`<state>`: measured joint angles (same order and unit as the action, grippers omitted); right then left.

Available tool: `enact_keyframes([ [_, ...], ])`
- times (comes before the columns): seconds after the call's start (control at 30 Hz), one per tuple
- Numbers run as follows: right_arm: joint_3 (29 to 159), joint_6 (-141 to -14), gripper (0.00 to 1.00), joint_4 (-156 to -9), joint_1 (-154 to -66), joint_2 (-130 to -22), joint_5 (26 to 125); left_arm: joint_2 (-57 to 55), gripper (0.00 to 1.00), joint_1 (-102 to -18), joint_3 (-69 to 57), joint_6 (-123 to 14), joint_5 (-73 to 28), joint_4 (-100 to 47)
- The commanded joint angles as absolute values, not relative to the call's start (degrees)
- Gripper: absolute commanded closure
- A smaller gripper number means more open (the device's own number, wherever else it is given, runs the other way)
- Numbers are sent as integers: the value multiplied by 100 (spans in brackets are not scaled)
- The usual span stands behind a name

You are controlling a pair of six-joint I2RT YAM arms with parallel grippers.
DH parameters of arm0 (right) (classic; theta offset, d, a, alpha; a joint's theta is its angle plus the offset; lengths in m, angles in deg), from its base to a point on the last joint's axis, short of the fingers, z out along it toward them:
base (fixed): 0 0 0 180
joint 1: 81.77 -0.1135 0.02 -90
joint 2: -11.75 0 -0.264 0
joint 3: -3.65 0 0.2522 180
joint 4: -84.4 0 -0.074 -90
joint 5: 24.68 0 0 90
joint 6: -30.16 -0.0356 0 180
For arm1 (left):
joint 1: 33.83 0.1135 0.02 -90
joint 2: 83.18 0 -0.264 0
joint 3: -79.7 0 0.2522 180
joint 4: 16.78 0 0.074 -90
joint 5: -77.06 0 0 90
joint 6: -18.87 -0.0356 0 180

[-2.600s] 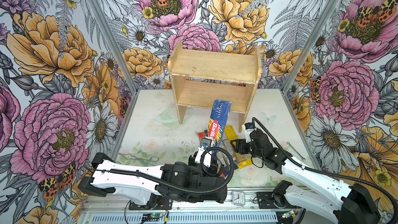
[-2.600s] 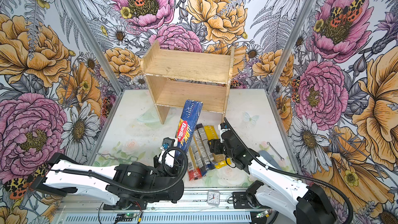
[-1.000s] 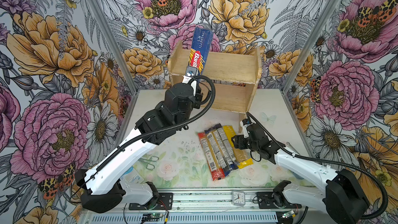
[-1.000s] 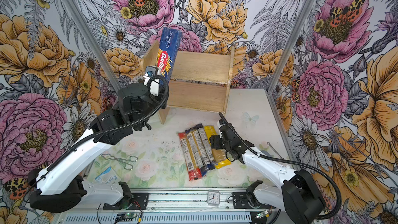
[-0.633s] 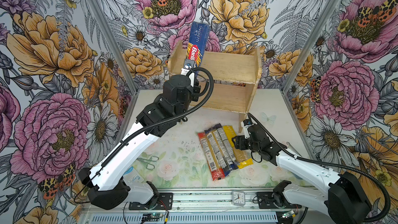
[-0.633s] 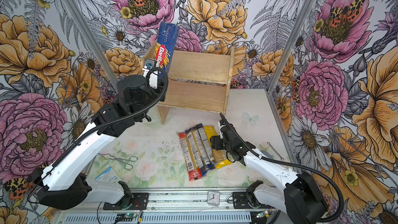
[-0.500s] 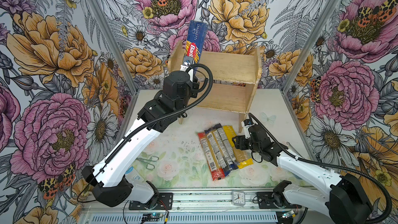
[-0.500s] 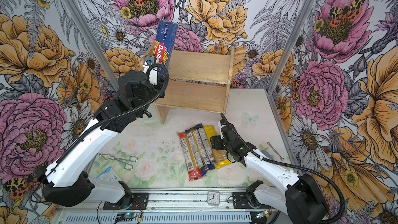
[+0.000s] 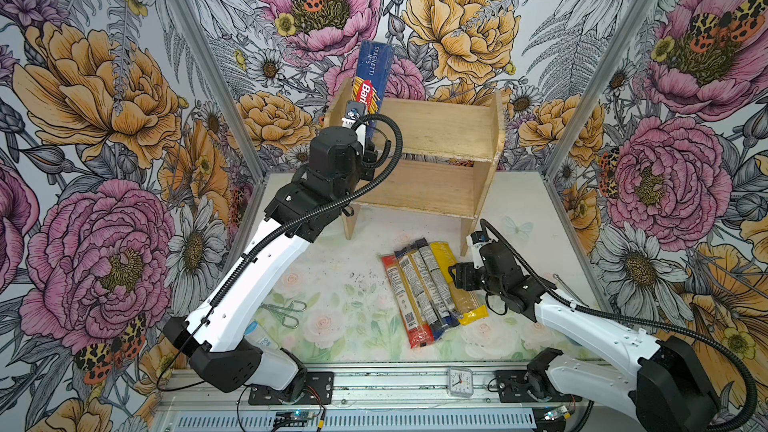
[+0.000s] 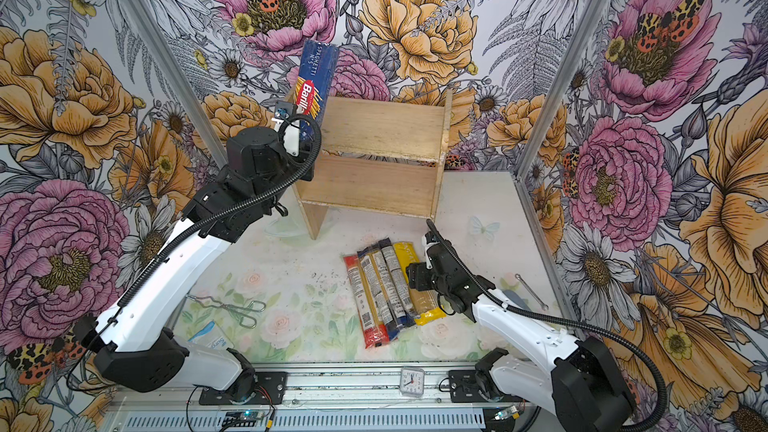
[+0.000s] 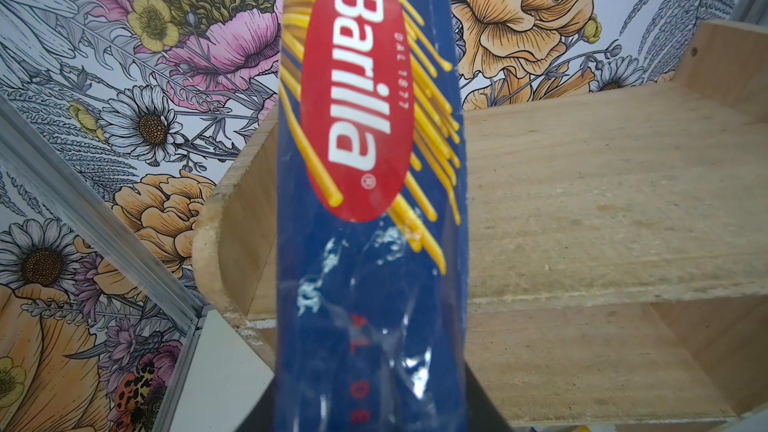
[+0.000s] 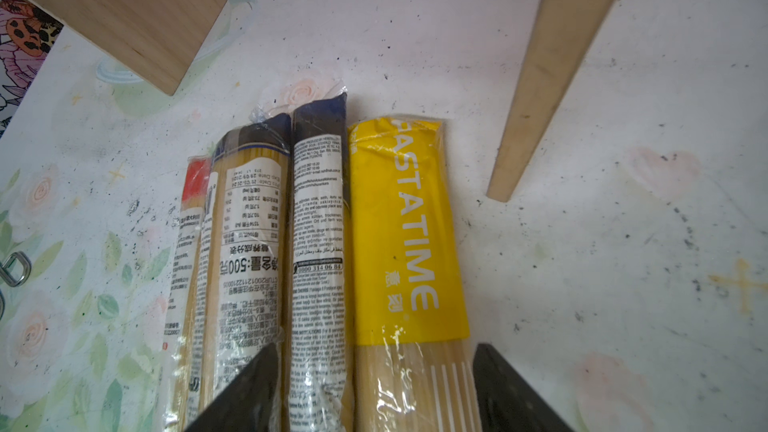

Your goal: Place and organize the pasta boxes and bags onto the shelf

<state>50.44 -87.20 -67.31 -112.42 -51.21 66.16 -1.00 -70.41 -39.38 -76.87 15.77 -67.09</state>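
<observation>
Standing nearly upright, the dark blue Barilla pack (image 9: 371, 76) is clamped at its lower end by the closed jaws of the left gripper (image 9: 365, 139). It is held at the left end of the shelf (image 9: 440, 126), with its upper end leaning slightly rightward before the flowered wall in both top views. In the left wrist view the pack (image 11: 370, 201) is seen in front of the rounded left side panel and the upper board; whether it touches the wood cannot be told. The other four packs lie side by side, touching, on the table (image 9: 332, 268) just in front of the shelf's right leg. From the left these are a red-ended pack (image 9: 401, 297), two clear packs with blue ends (image 9: 417, 288) and a yellow pack (image 12: 399, 222). The right gripper (image 12: 376, 392) is set low over this row with its jaws spread apart: one finger lies at the seam between the blue-ended packs and the other just outside the yellow pack, and nothing is lifted. Metal tongs (image 9: 286, 310) lie on the table to the left, and a small clock (image 9: 460, 382) rests on the front rail.
</observation>
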Motion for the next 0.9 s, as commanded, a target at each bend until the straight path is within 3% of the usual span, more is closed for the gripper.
enact_keyframes([
  [0.0,4989,-8756,25,-6762,-11201,-5102,6561,-188,100,-6940,-4304,-7535,1346,-5662],
  [0.87,4984,-8762,25,-6769,-11200,-5128,6587,63,100,-6724,-4370,-7263,1044,-5673],
])
